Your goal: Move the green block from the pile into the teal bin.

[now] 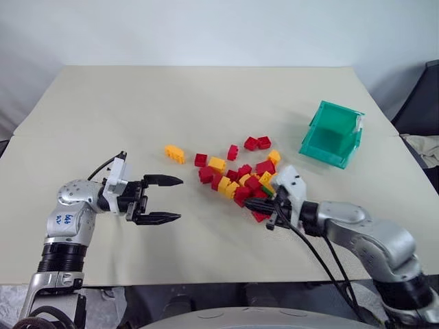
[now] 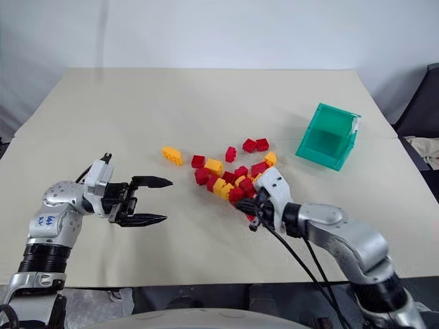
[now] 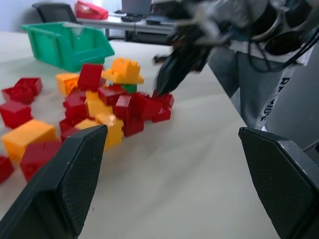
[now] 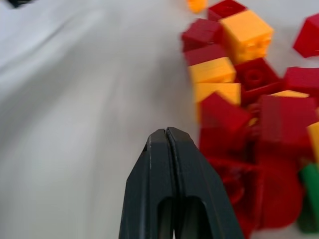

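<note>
Green block (image 4: 310, 196) sits at pile (image 1: 236, 175) edge, just beside right gripper (image 4: 167, 133), not held: fingers pressed together on nothing. Left gripper (image 1: 164, 199) fingers apart, idle. Pick not made; next: reopen, straddle block, then teal bin (image 1: 332, 133).

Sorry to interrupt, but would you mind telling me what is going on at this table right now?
A two-armed robot is working at a pile of red and yellow-orange bricks. Its right gripper is shut, empty, at the pile's near edge, beside the green block, which sits among the bricks. The left gripper hovers open off to the left. The teal bin stands apart from the bricks, with nothing visible inside.
</note>
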